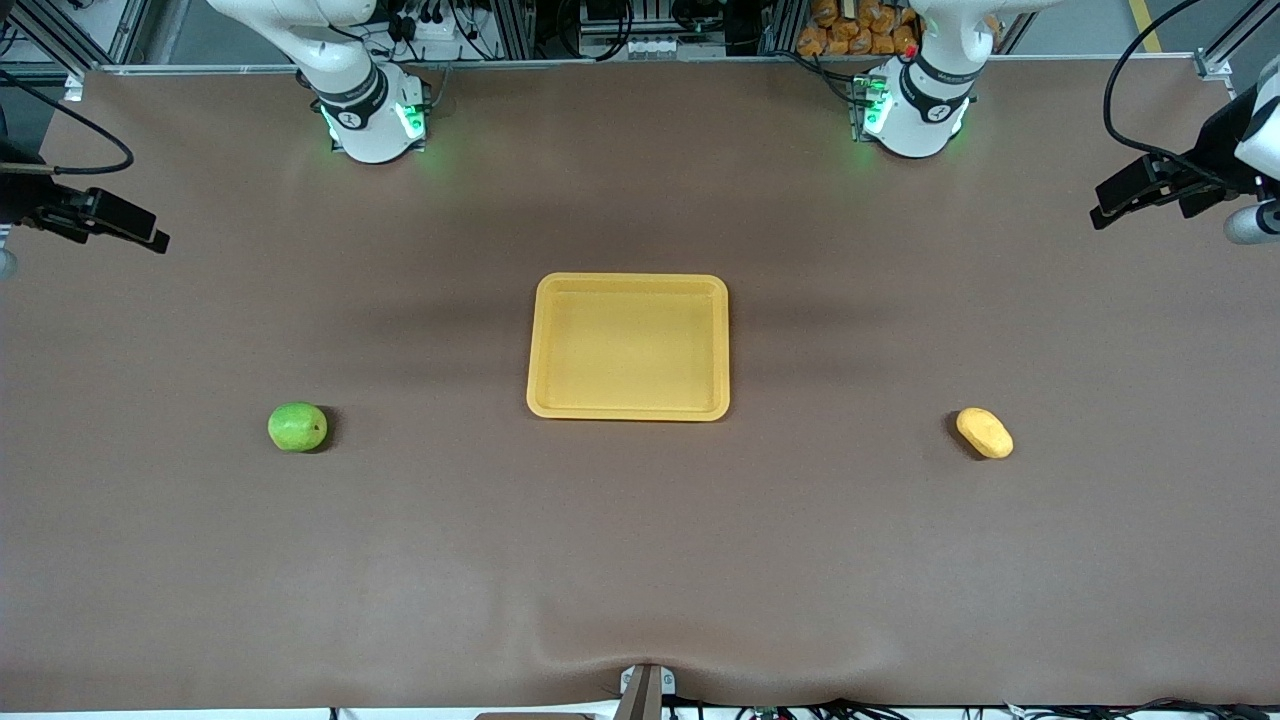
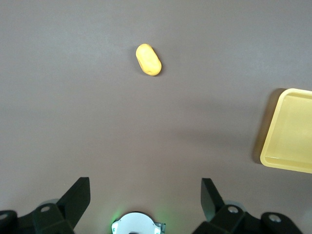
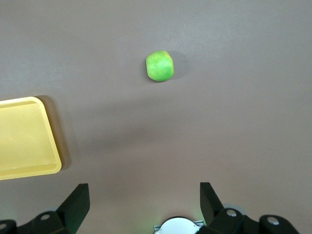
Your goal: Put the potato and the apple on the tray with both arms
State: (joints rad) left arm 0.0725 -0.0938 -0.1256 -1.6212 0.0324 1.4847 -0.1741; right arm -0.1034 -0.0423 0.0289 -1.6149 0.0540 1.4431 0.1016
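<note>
tray [image 1: 628, 285] empty | apple [image 1: 297, 427], potato [image 1: 984, 432] on table [image 1: 640, 560] | left gripper [image 2: 145, 197], right gripper [image 3: 145, 197] released, aloft

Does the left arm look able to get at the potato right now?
Probably yes. The potato lies alone on the table toward the left arm's end, with nothing on or beside it. The left gripper hangs open above the table, and the tray sits well aside.

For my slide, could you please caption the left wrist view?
Open left gripper high over the table, potato ahead, tray at the edge.
</note>
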